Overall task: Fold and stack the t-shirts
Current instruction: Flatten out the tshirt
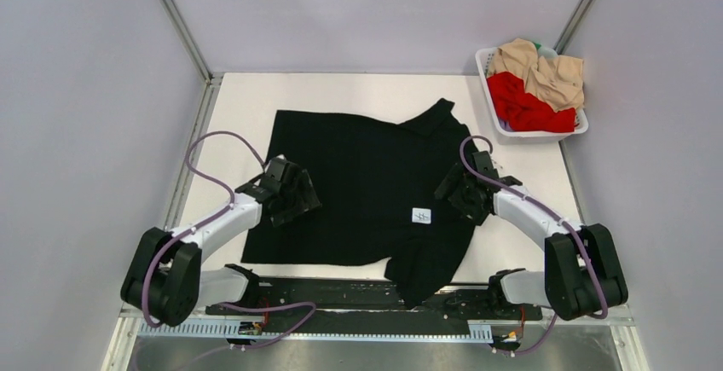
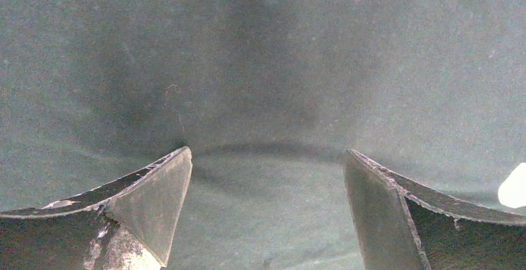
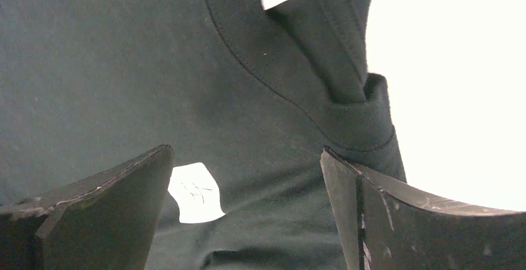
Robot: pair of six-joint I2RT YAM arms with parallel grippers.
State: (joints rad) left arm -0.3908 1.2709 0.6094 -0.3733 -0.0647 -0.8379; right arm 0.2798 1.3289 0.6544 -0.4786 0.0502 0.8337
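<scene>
A large black t-shirt (image 1: 367, 179) lies spread on the white table, with a small white square tag (image 1: 421, 215) on it and one sleeve hanging over the near edge. My left gripper (image 1: 294, 192) hovers open over the shirt's left part; only black cloth (image 2: 267, 96) shows between its fingers. My right gripper (image 1: 460, 192) is open above the shirt's right side, near the tag (image 3: 195, 192) and a folded seam (image 3: 347, 96). A red t-shirt (image 1: 529, 107) and a beige t-shirt (image 1: 541, 68) lie crumpled in the basket.
The white plastic basket (image 1: 533, 132) stands at the table's far right corner. Grey walls enclose the table (image 1: 243, 102) on three sides. A black rail runs along the near edge by the arm bases.
</scene>
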